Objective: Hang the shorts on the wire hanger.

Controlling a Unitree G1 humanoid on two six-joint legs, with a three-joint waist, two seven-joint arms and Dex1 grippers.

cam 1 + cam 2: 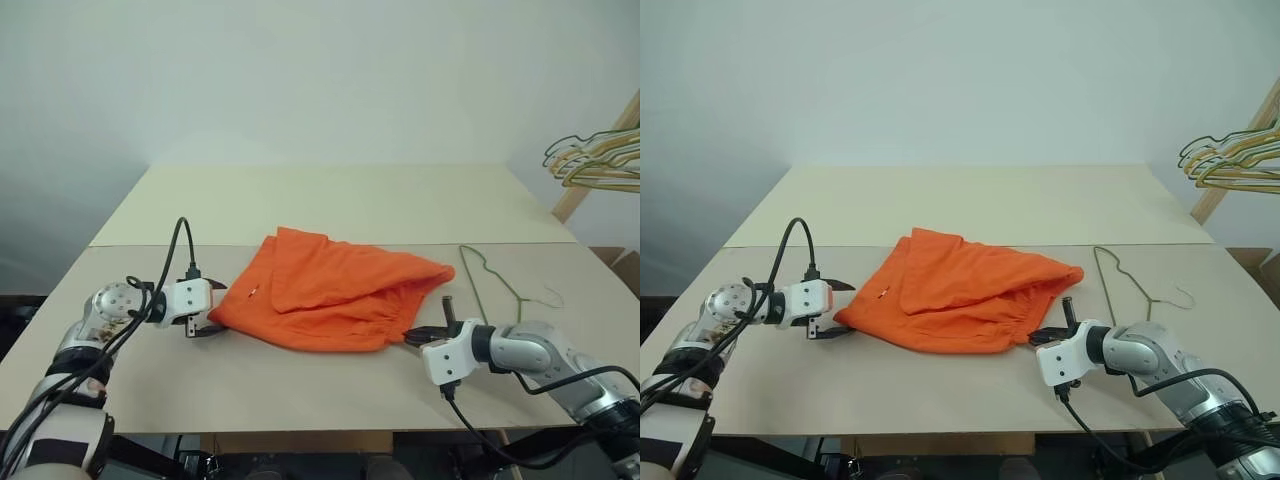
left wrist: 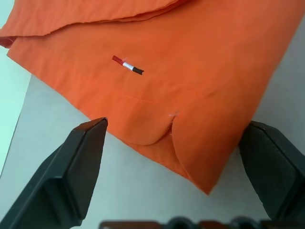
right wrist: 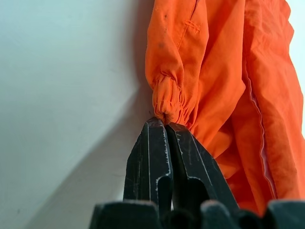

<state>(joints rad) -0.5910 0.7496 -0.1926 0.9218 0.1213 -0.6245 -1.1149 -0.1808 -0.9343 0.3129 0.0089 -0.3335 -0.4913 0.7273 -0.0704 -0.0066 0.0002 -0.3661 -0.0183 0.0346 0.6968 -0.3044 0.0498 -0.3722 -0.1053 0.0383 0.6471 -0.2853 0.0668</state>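
Here the beige counter [image 1: 300,390] carries the orange shorts [image 1: 330,290] crumpled at its centre. At their three o'clock the thin wire hanger [image 1: 490,280] lies flat. The right tool [image 1: 418,336] is pinched tight on the gathered waistband. The left tool [image 1: 208,310] gapes wide around the shorts' nine o'clock corner.

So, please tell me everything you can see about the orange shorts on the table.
The shorts are bright orange, of thin soft fabric, and lie crumpled and partly folded on the beige table. The gathered elastic waistband faces the right gripper, which is shut on a bunch of it. A small red, white and dark tag sits near a curved seam. The left gripper is open, one finger on each side of a hem corner, not closed on it. The wire hanger lies to their right, apart from them.
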